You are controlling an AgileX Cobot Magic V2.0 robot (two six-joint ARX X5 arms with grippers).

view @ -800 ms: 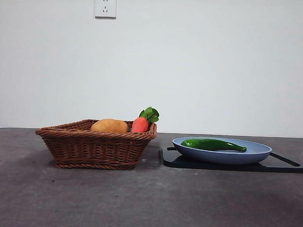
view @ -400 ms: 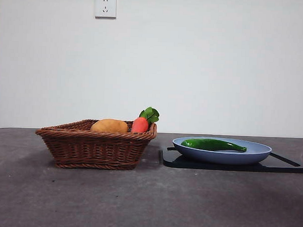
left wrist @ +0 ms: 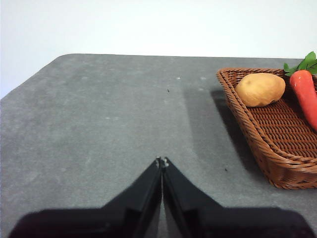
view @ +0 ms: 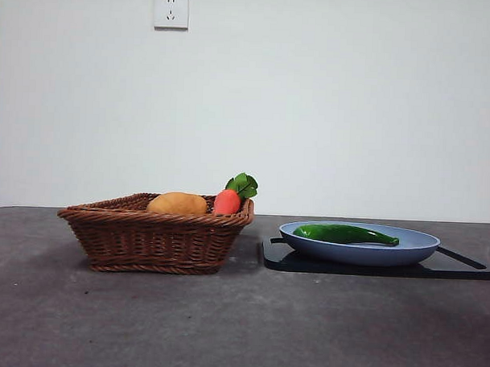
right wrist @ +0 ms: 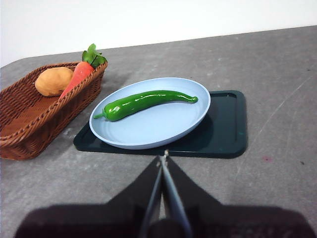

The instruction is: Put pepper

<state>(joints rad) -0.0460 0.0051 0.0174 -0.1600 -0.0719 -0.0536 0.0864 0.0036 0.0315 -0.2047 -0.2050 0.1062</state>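
Observation:
The long glossy green pepper [view: 345, 234] lies in a pale blue plate [view: 412, 250] that sits on a black tray [view: 467, 268] at the right. The right wrist view shows the pepper [right wrist: 148, 102] across the plate [right wrist: 163, 129], thick end toward the basket. My right gripper [right wrist: 163, 157] is shut and empty, just short of the plate's near rim. My left gripper [left wrist: 162, 161] is shut and empty over bare table, apart from the wicker basket [left wrist: 270, 148]. Neither arm shows in the front view.
The brown wicker basket [view: 150, 236] stands left of the tray and holds a tan potato [view: 177, 204] and an orange carrot [view: 227, 200] with green leaves. A wall socket [view: 170, 10] is on the white wall behind. The table is dark grey.

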